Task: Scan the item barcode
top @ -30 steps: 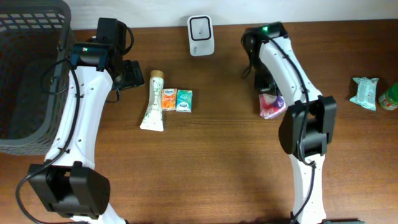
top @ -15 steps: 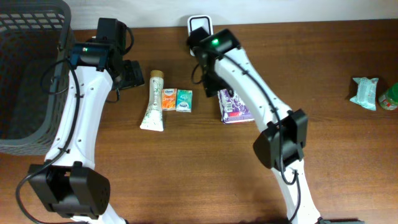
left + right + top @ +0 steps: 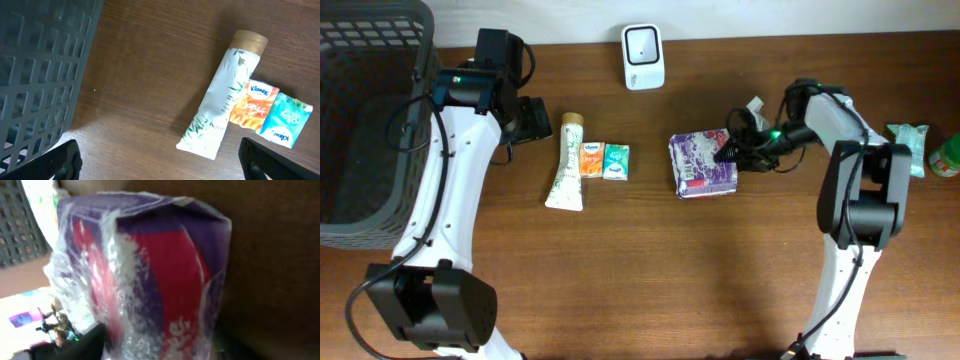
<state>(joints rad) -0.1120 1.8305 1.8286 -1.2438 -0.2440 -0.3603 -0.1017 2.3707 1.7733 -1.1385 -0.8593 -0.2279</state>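
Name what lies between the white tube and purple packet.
Overhead: orange tissue pack and teal tissue pack beside the white tube, then bare table to the purple packet.

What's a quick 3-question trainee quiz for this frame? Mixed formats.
1. True or false: the purple packet lies inside the basket.
2. What lies right beside the tube? A) orange tissue pack B) scanner C) green packet
3. Which gripper is at the purple packet's edge?
Key: 1 false; 2 A; 3 the right gripper.
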